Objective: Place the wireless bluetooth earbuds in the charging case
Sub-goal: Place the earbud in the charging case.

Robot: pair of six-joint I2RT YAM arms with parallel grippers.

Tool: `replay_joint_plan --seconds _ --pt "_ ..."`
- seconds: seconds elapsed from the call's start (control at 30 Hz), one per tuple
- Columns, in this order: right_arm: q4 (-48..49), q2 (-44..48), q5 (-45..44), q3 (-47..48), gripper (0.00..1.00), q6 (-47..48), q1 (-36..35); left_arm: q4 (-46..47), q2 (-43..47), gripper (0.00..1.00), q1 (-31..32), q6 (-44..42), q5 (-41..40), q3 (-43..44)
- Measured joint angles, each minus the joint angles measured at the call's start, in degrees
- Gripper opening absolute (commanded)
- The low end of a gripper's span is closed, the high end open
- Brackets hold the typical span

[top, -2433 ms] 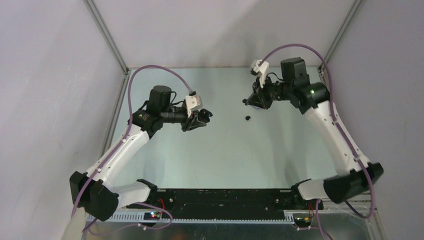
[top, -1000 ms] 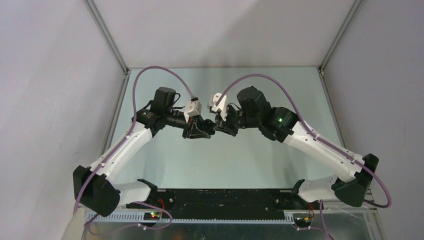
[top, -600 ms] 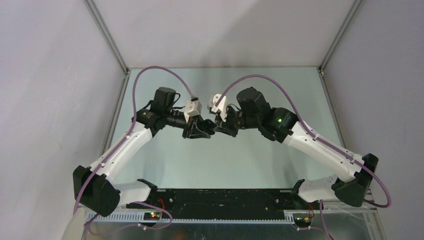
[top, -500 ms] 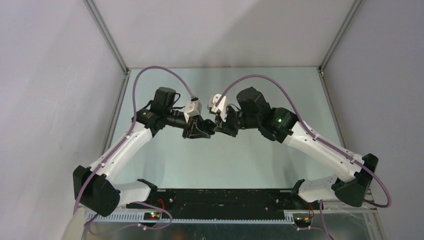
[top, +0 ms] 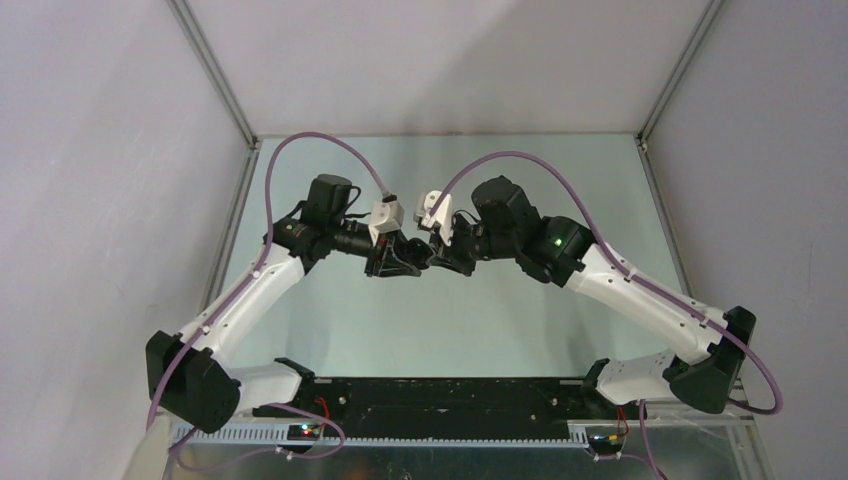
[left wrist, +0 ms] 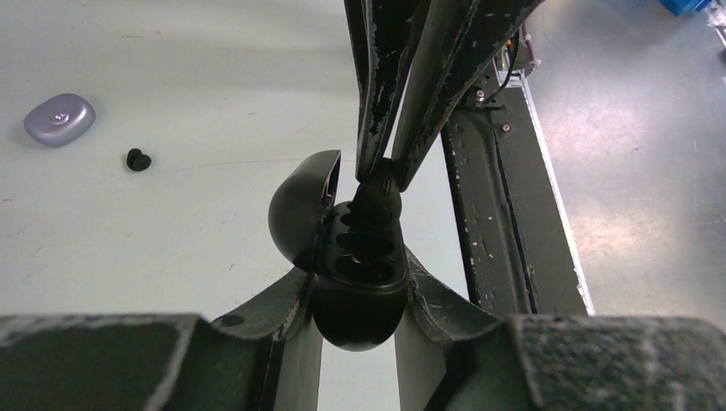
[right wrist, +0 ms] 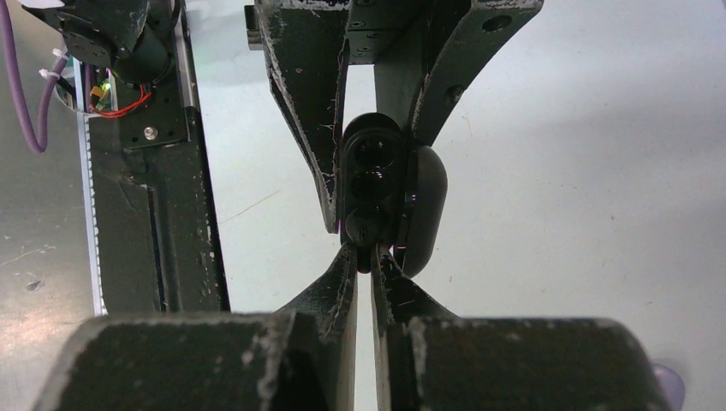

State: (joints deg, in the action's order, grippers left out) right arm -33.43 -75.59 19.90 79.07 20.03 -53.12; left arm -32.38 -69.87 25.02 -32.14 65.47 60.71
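1 bud [left wrist: 137, 158] on tbl [left wrist: 197, 68], grey walls [top: 450, 60].

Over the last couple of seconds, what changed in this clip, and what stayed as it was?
The right pincer swung from the back right of the table to the middle. It now holds a black earbud at the slots of the open black case. Over the last second nothing visibly moved. The left pincer kept its grip on the case throughout but shifted a little towards the front.
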Motion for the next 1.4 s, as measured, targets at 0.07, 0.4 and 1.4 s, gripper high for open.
replay_joint_plan --seconds 0.07,0.4,1.4 --pt "0.00 0.00 0.00 -0.04 0.10 0.02 0.00 -0.02 0.00 0.00 0.00 0.00 -0.22 0.00" --pt "1.01 -0.02 -0.11 -1.22 0.10 0.09 -0.07 -0.87 0.00 0.00 0.00 -0.39 -0.57 0.00" --pt "-4.13 8.33 6.19 3.21 0.99 1.84 5.86 -3.19 0.00 0.00 0.04 -3.85 -0.74 0.81"
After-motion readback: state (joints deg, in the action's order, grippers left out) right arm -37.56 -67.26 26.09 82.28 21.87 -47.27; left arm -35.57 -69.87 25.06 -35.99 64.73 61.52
